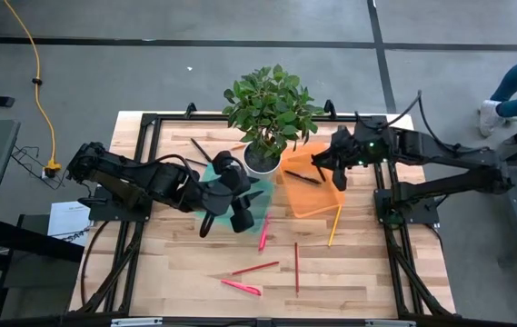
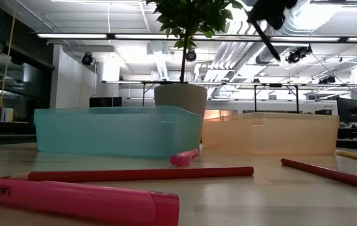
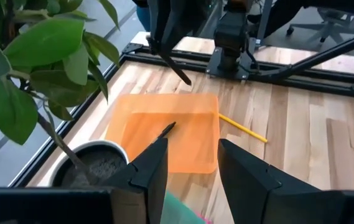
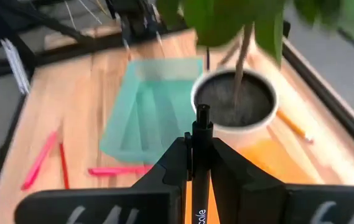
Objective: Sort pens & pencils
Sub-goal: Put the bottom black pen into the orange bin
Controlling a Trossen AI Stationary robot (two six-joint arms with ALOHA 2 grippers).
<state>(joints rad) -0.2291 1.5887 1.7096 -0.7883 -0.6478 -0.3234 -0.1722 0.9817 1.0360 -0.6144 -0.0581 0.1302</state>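
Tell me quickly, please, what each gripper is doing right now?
Left gripper: open, holding nothing, above the teal bin.
Right gripper: shut on a black pen, raised over the orange bin.

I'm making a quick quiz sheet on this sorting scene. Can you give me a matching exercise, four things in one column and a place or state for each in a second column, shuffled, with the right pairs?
Things:
1. right gripper
2. left gripper
3. potted plant
4. yellow pencil

Places or states:
A. stands between the teal tray and the orange tray
B. lies on the bare table beside the orange tray
C. shut on a black pen, above the orange tray
D. open and holding nothing, over the teal tray

Pairs: 1-C, 2-D, 3-A, 4-B
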